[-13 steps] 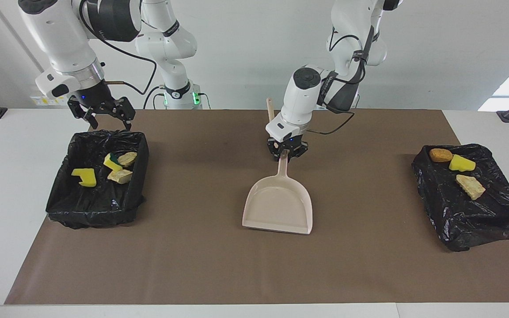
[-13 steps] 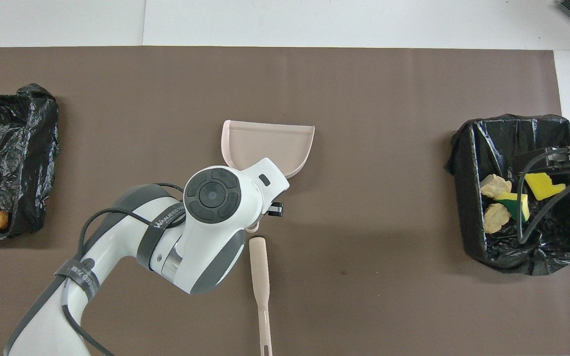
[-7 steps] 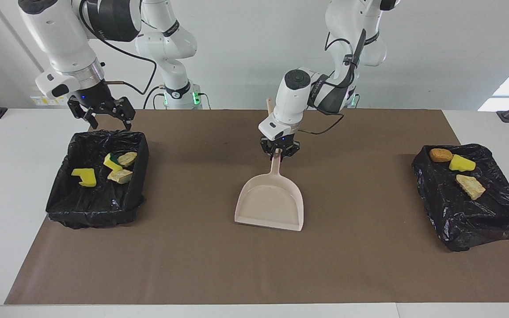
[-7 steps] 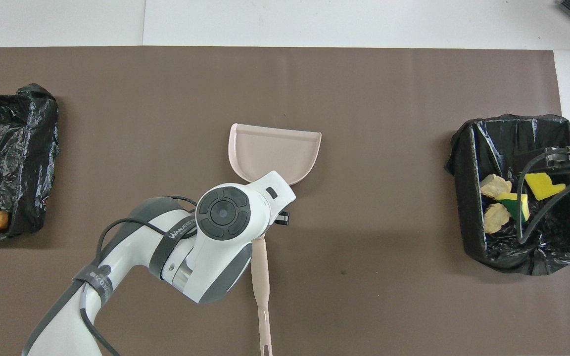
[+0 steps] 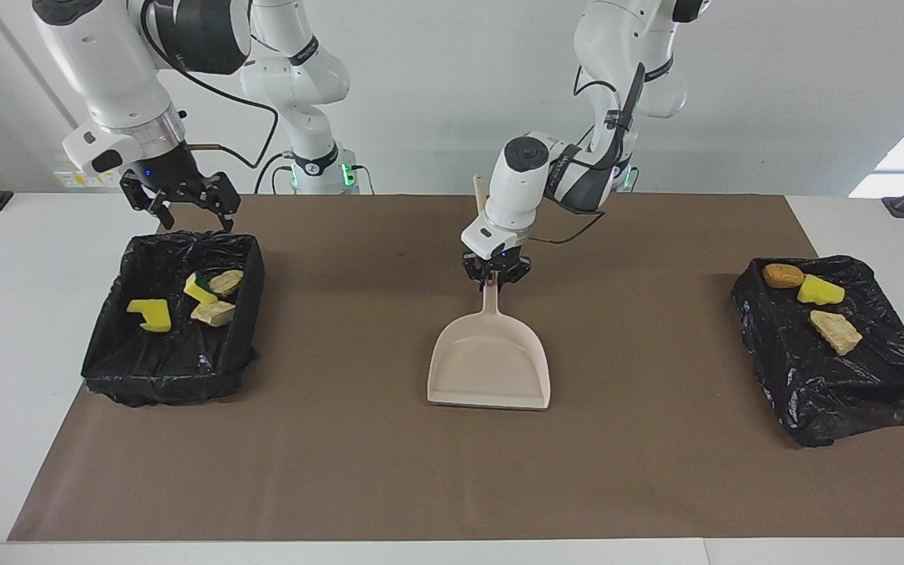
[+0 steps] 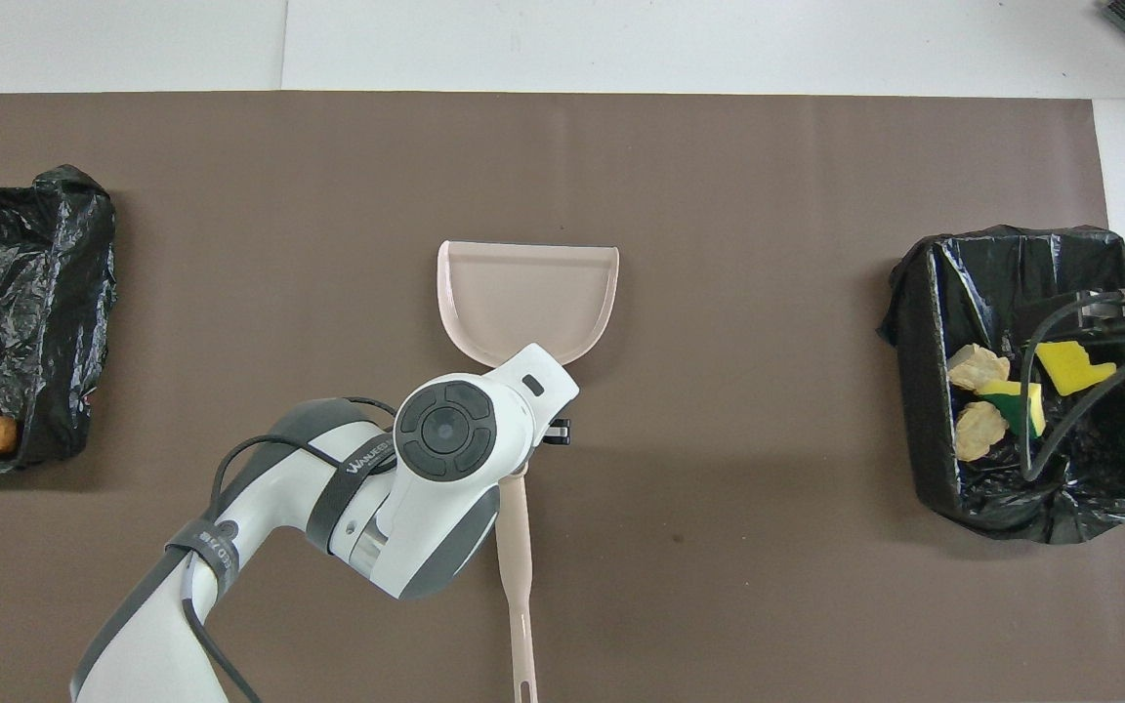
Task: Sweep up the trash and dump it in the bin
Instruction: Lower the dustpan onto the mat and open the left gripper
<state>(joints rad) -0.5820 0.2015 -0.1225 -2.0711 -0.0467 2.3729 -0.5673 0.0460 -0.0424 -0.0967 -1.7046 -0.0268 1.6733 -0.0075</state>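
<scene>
My left gripper (image 5: 496,273) is shut on the handle of the beige dustpan (image 5: 490,365), which lies empty on the brown mat at mid-table, its mouth turned away from the robots. In the overhead view the dustpan (image 6: 528,298) shows, but my wrist hides the gripper. My right gripper (image 5: 184,213) is open and empty, over the middle of the black-lined bin (image 5: 173,373). Yellow sponge pieces (image 5: 150,314) and tan lumps (image 5: 213,314) lie in that bin (image 6: 924,391). An orange lump (image 5: 782,275), a yellow sponge (image 5: 819,291) and a tan lump (image 5: 835,331) lie on the black bag (image 5: 852,392) at the left arm's end.
A beige brush handle (image 6: 516,557) lies on the mat nearer to the robots than the dustpan; its tip (image 5: 479,188) shows past my left wrist. The brown mat (image 5: 656,471) covers most of the white table.
My left gripper has moved down and a little toward the robots, and the pan has swung to lie straight. The right arm has not moved.
</scene>
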